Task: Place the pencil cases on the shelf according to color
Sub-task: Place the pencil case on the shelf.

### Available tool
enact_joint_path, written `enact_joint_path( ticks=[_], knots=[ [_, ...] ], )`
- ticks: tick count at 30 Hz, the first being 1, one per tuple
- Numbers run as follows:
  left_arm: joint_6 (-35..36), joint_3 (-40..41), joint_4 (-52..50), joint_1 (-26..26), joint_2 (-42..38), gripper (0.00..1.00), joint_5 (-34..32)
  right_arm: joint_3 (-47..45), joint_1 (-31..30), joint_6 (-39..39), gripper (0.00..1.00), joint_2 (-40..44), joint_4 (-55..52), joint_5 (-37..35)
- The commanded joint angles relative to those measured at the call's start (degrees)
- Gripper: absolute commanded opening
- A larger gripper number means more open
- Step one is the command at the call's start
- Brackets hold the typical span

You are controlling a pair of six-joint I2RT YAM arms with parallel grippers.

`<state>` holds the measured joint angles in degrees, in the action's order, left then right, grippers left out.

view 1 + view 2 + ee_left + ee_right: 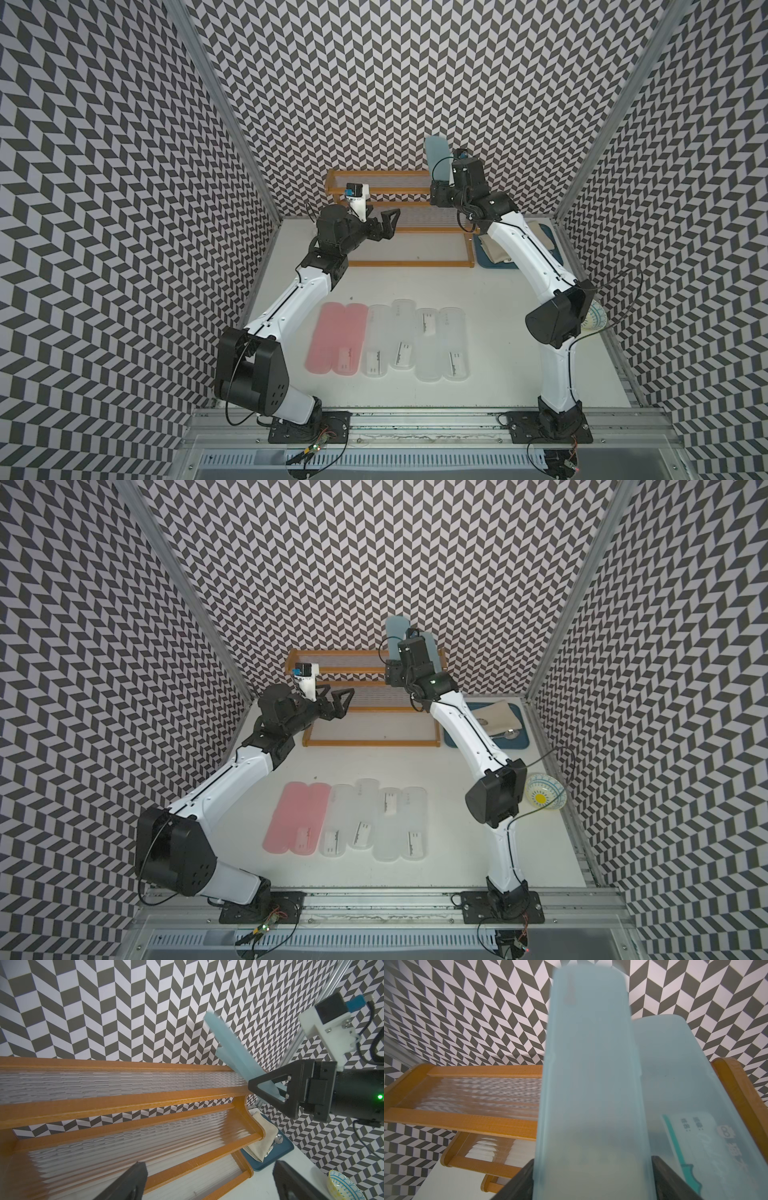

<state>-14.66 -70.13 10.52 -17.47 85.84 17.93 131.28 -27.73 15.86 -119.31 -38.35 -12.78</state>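
Light blue pencil case is seen between right gripper jaws at shelf top tier, right end; grip cannot be confirmed. Left gripper is found wide open, empty.

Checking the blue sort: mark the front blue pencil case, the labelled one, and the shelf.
front blue pencil case point(591, 1084), right wrist view, middle.
labelled blue pencil case point(685, 1076), right wrist view, above label.
shelf point(467, 1124), right wrist view, top tier rail.

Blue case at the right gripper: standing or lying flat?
Upright but leaning: the blue case rises above the top tier of the shelf, lower end inside the right gripper, beside a second blue case.
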Motion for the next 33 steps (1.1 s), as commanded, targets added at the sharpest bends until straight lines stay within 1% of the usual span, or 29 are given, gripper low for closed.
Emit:
enact_joint_path(
  ticks=[1, 12, 19, 26, 30, 31, 33],
  knots=[
    [-0.1, 0.6, 1.4, 0.0, 0.3, 1.00, 1.0, -1.3, 0.1, 1.5, 0.83, -1.0, 0.6, 1.1],
    [0.1, 0.8, 1.4, 0.0, 0.8, 1.00, 0.8, -3.7, 0.0, 2.7, 0.83, 0.3, 1.7, 3.7],
    [0.3, 0.7, 1.3, 0.1, 0.9, 1.00, 0.8, -3.1, 0.0, 2.4, 0.91, 3.0, 3.2, 8.2],
    [0.4, 0.4, 1.1, 0.3, 1.2, 1.00, 1.0, -3.4, 0.0, 2.0, 0.96, 8.7, 3.2, 7.9],
    [0.0, 0.3, 1.2, 0.7, 1.2, 0.99, 1.4, -8.6, 0.0, 1.2, 0.97, 14.8, 3.5, 6.9],
    [-0.2, 0.3, 1.3, 0.8, 1.3, 1.00, 1.6, -11.0, 0.0, 1.0, 0.97, 16.6, 4.1, 6.4],
    [-0.2, 0.3, 1.4, 0.8, 1.2, 0.99, 1.8, -18.8, 0.0, 1.0, 0.97, 21.8, 6.7, 5.7]
  ],
)
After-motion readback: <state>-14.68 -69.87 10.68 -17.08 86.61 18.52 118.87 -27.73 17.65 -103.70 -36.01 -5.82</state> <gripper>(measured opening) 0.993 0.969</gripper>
